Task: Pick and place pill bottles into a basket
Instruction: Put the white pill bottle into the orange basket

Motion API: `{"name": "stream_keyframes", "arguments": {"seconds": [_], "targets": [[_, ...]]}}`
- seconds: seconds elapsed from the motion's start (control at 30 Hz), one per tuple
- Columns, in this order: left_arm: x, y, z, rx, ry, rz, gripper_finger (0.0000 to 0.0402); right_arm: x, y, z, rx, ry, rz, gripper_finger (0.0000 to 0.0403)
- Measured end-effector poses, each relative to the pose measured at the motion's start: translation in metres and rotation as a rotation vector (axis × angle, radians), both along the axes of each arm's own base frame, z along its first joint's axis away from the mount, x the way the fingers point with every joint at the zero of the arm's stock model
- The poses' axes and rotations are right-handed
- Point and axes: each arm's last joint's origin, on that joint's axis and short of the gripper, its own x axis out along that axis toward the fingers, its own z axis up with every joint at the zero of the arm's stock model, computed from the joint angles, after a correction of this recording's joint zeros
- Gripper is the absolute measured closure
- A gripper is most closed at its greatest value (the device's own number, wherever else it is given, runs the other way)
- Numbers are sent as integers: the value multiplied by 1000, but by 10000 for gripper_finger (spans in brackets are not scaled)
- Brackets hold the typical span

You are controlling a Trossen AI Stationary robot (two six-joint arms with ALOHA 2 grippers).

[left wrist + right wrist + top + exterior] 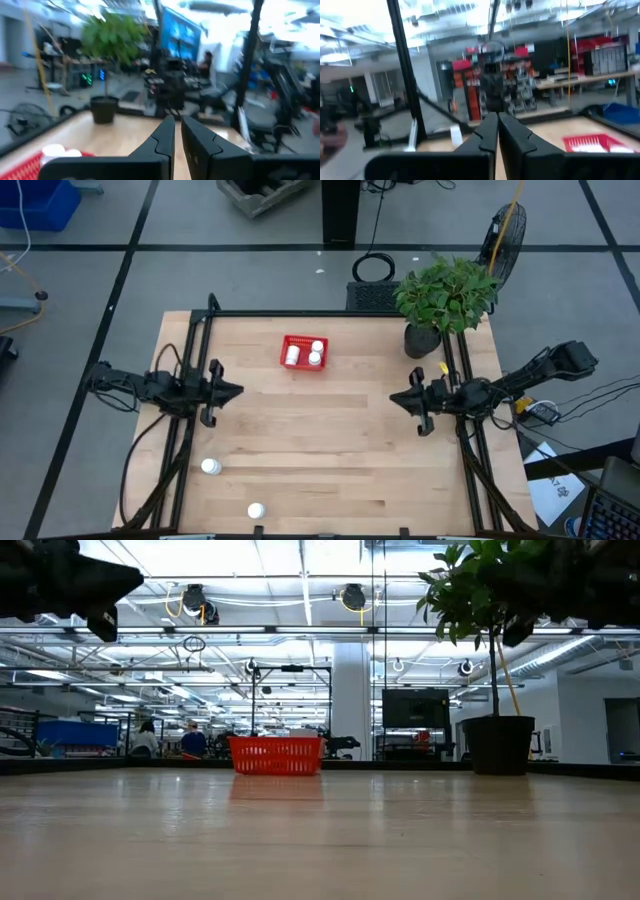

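The red basket point(303, 352) stands on the far middle of the wooden table, with three white pill bottles point(315, 352) inside it. Two more pill bottles rest on the table near the front left, one point(210, 467) behind the other point(256, 510). My left gripper point(238, 390) hovers shut at the table's left side, pointing right and holding nothing. My right gripper point(393, 399) hovers shut at the right side, pointing left, also with nothing in it. The basket also shows in the low view point(277, 755), the left wrist view point(22, 165) and the right wrist view point(592, 142).
A potted plant in a black pot point(422, 338) stands at the table's far right corner, close to my right arm. Dark frame rails point(190, 430) run along the left and right sides. Bare wood lies between the two grippers.
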Motion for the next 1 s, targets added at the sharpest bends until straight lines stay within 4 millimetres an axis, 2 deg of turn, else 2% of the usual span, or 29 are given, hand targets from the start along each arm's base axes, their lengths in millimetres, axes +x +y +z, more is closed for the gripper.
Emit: {"name": "stream_keyframes", "arguments": {"seconds": [0.17,0.33,0.43,0.53,0.7,0.83,0.9,1.0], "targets": [[0,6,3,-147,-35,204,366,1,0,-2,-5,18,-1,396],[5,8,6,-105,-10,265,366,1,0,-2,-7,24,-1,395],[8,15,23,-175,-32,373,367,1,0,-2,-6,20,-1,398],[18,17,34,-105,5,429,367,1,0,-2,-6,21,-1,398],[43,17,70,-4,-72,403,367,1,0,-2,-7,24,-1,395],[75,24,83,-60,113,464,367,1,0,-3,-9,29,0,396],[91,29,82,-106,285,499,367,1,0,-3,-9,32,0,396],[109,42,77,-286,491,594,367,1,0,-3,-10,32,0,394]]}}
